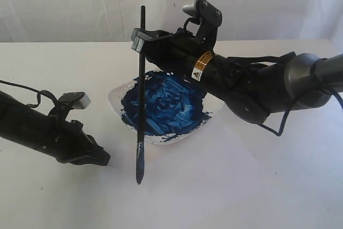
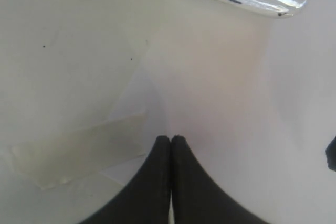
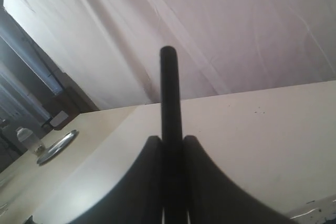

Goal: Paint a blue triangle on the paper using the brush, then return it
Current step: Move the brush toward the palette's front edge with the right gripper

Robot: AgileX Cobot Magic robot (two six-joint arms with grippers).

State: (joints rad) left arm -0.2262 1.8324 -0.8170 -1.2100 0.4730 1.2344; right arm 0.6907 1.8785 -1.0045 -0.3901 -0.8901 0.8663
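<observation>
My right gripper [image 1: 140, 38] [image 3: 171, 140] is shut on the upper handle of the brush [image 1: 140, 95] [image 3: 169, 87], which stands nearly upright in front of the dish's left part. Its dark wet tip [image 1: 139, 174] points down at the white paper [image 1: 214, 186] [image 2: 236, 108], just in front of the dish. Whether the tip touches the sheet I cannot tell. No blue triangle is in view. The white square dish [image 1: 119, 96] [image 2: 294, 1], smeared with dark-blue paint, lies behind the tip. My left gripper [image 1: 104, 159] [image 2: 170, 138] rests low at the left, shut and empty.
A strip of clear tape [image 2: 79, 153] holds the paper's corner beside the left fingers. A white curtain [image 1: 80, 4] hangs behind the table. Far off in the right wrist view are a bottle [image 3: 29, 139] and a round metal lid [image 3: 58, 146].
</observation>
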